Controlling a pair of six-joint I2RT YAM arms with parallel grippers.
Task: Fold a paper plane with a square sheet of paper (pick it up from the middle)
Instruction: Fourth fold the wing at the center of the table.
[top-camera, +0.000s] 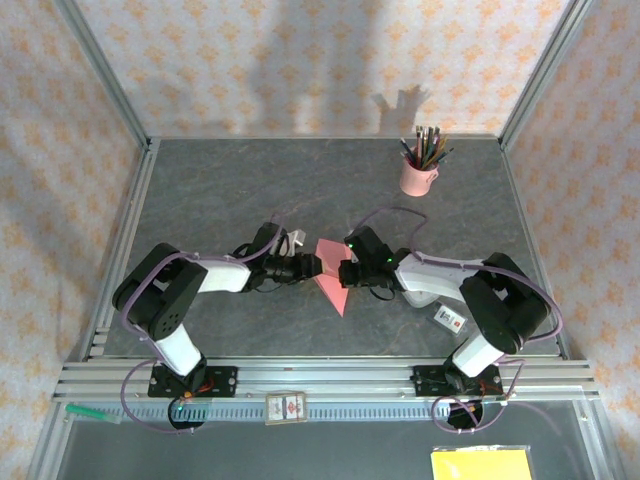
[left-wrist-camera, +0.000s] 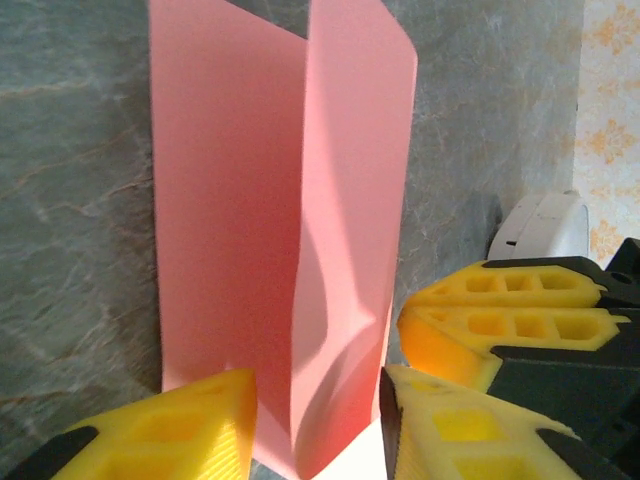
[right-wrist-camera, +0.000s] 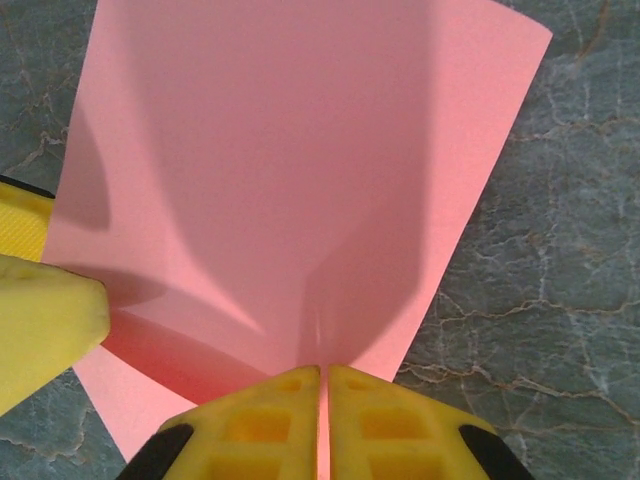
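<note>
Holding mid-fold, slip risk

Square sheet of paper (top-camera: 335, 285) mid-table between both arms. Right gripper (right-wrist-camera: 325, 400) pinches its edge; left gripper (left-wrist-camera: 318, 420) jaws part-spread, straddling the loose fold. If left closes off-line, crease skews or sheet tears.

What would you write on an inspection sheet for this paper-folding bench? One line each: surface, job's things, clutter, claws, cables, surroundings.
surface: dark marbled tabletop, flat.
job's things: square sheet of paper, pink, bent upward at mid-table between both claws.
clutter: pencil cup far right; small white card by the right arm; yellow pad on the near shelf.
claws: right claw shut on the sheet's edge; left claw jaws apart astride the bend, grip unclear.
cables: purple cables loop along both arms.
surroundings: patterned walls, aluminium frame.
</note>
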